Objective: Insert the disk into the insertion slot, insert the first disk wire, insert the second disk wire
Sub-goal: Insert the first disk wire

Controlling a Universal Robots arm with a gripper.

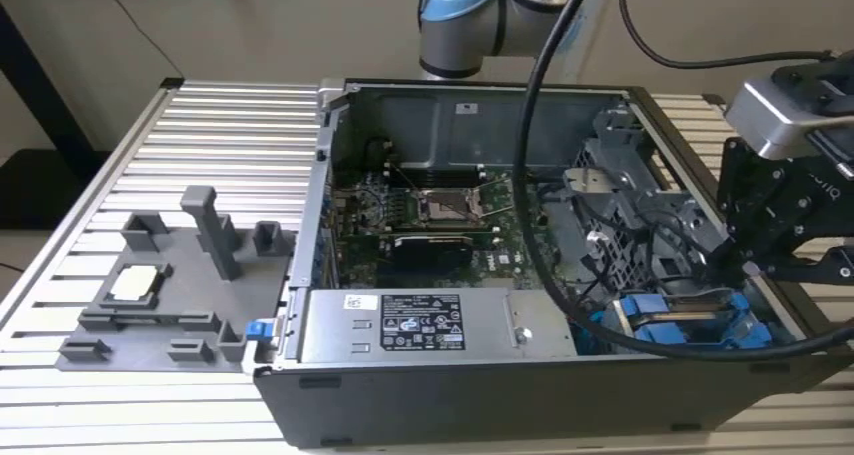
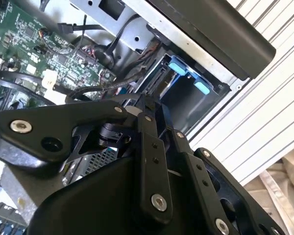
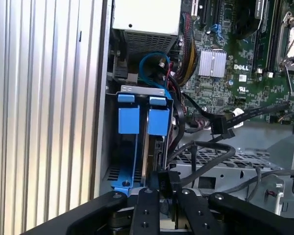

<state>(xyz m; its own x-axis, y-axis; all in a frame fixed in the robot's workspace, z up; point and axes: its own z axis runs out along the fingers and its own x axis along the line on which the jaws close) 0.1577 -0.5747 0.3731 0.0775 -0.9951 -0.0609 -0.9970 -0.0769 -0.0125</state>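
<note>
Where the two black fingers meet in the first wrist view, the gripper is clenched on the black plug of a disk wire, whose cable curves away over the perforated grey cage. In the second wrist view the gripper points its narrowed tips at the same bay. Just past the plug stands the disk, seated in the insertion slot, its blue carrier handle beside a second blue handle, with a silver-grey edge showing below. Beyond the slot a blue cable loops, and another black plug lies loose above the green motherboard. Farther still is the power-supply box. In the exterior view the gripper hangs over the blue disk at the corner of the open computer case towards the exterior view's right, the power-supply box beside it. The case stands on a slatted metal table, with a grey fixture tray towards the exterior view's left and the arm behind.
</note>
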